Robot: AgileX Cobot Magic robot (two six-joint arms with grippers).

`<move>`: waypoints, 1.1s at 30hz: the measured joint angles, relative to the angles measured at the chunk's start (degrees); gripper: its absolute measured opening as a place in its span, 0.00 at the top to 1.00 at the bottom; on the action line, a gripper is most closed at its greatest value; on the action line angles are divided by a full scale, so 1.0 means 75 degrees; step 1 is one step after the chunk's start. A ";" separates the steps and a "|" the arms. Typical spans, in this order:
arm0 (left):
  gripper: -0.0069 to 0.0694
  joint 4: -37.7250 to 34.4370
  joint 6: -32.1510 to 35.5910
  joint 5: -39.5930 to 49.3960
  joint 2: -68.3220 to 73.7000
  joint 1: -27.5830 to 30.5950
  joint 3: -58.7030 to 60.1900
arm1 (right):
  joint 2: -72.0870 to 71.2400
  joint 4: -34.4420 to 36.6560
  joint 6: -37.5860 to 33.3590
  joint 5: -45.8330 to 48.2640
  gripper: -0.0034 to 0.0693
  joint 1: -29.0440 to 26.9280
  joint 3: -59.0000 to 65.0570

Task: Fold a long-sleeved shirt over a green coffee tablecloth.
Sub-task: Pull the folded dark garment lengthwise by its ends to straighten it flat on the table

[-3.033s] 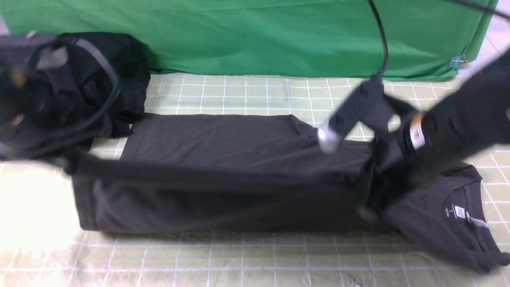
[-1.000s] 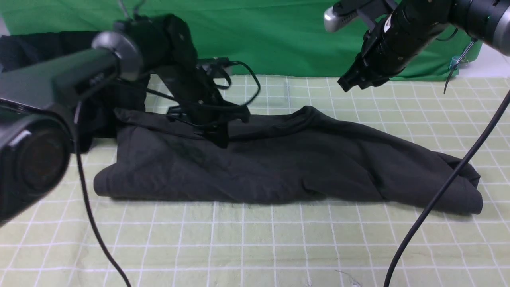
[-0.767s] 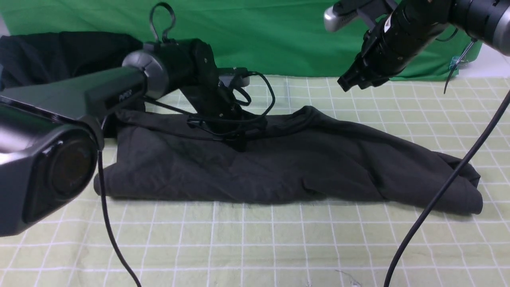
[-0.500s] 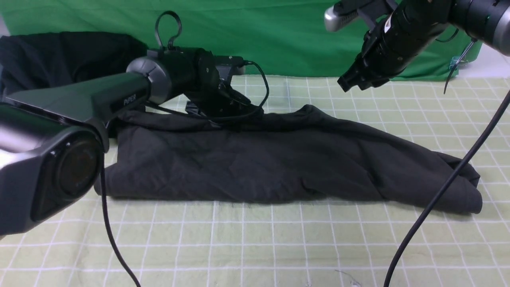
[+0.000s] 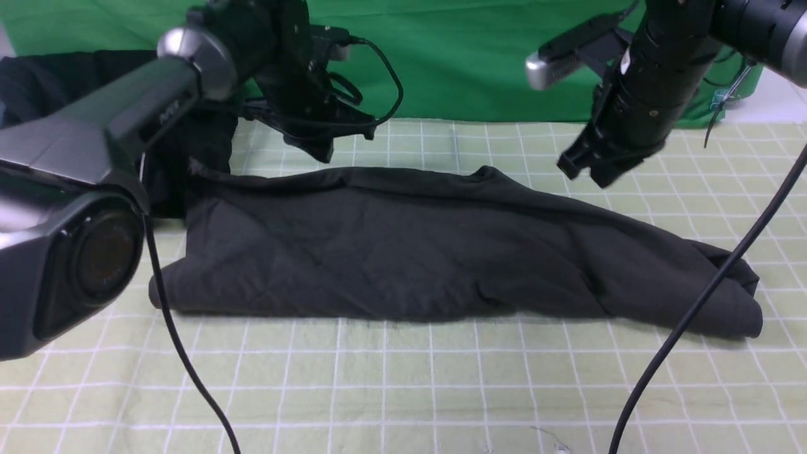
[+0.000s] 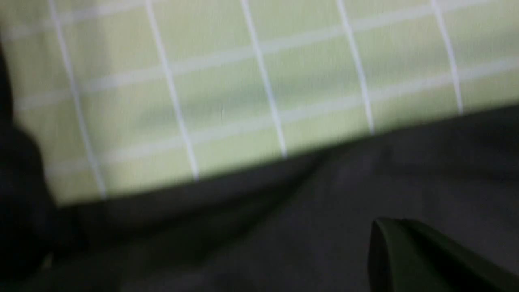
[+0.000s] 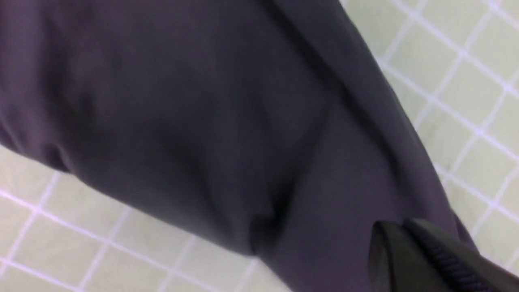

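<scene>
**Fault Risks at the Fold: Both Claws Closed and Empty**

The long-sleeved shirt [image 5: 403, 246] is lying across the middle of the green coffee tablecloth [image 5: 403, 391] as a long, loose band running left to right. Its far edge is standing up in a soft ridge. Its right end is bunching into an uneven lump, and the surface is wrinkling.

The left gripper [image 5: 320, 148] is hanging above the tablecloth just beyond the shirt's far edge, toward the left end. Its jaws are pressing together and holding nothing. The right gripper [image 5: 586, 171] is hovering above the far edge toward the right end, likewise closed and empty. Neither is touching the fabric.

Probable faults, judged from this layout:

- **Pushing instead of pinching.** A claw descending with its jaws closed is likely to shove the ridge and spread the wrinkles. The jaws need opening before contact.
- **Catching the wrong layer.** The shirt is resting directly on the tablecloth, so a deep pinch is risking a grab of both and a lift of the grid cloth.
- **Uneven fold.** The bunched right end is making a crooked crease probable if only one layer is taken.
- **Cable drag.** The right arm's cable [image 5: 693, 302] is crossing in front of the shirt's right end in the front view and may sweep it.
- **Stray garment.** The black bundle of clothes [image 5: 205, 148] is sitting against the shirt's far left corner, so a grasp there may snag it.
</scene>
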 joint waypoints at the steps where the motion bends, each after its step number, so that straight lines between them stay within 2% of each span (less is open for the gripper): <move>1: 0.91 -0.0093 0.0101 0.0235 -0.0039 0.0000 0.0000 | -0.0030 0.0000 0.0066 0.0009 0.93 -0.0086 0.0027; 7: 0.91 -0.0434 0.0565 0.0394 -0.0166 0.0017 0.0391 | -0.0330 -0.0025 0.0221 0.0001 0.93 -0.0484 0.0235; 14: 0.91 -0.0341 0.0389 -0.0944 0.0627 0.0684 0.0663 | -0.0917 0.0019 0.0221 -0.0291 0.92 -0.0528 0.0243; 20: 0.91 -0.0039 0.0153 -0.1786 0.0725 0.1172 0.0631 | -0.1101 0.0041 0.0221 -0.0032 0.92 -0.0535 0.0254; 23: 0.91 -0.0341 -0.0033 -0.1424 0.0621 0.1549 0.0356 | -0.1162 0.0048 0.0228 0.0065 0.90 -0.0631 0.0425; 28: 0.91 -0.1441 0.0618 -0.0031 -0.0043 0.1723 0.0186 | -0.1170 0.0105 0.0227 0.0068 0.88 -0.1191 0.0920; 30: 0.91 -0.1959 0.1006 0.0410 -0.0503 0.1643 0.0341 | -0.1152 0.0185 0.0227 0.0058 0.85 -0.1681 0.1227; 33: 0.91 -0.2189 0.1240 0.0536 -0.1276 0.1350 0.1115 | -0.1009 0.0551 0.0313 -0.0024 0.73 -0.2450 0.1443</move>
